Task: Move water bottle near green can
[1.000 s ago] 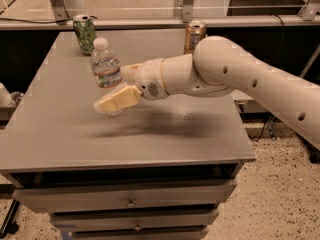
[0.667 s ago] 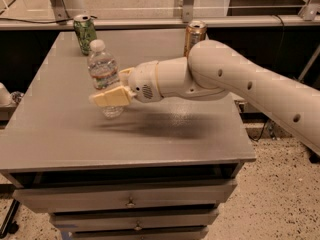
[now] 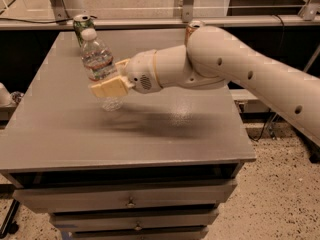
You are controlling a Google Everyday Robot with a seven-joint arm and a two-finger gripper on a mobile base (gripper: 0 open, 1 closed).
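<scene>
One water bottle point(image 3: 98, 64) stands left of centre, tilted, its cap leaning toward the green can point(image 3: 81, 25) just behind it at upper left. The gripper point(image 3: 106, 87), reaching in from the right over the table point(image 3: 165, 129), is clamped round the bottle's lower body.

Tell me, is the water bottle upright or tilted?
Tilted: the water bottle leans, cap left of its base. The gripper holds its lower part, over the left of the table.
</scene>
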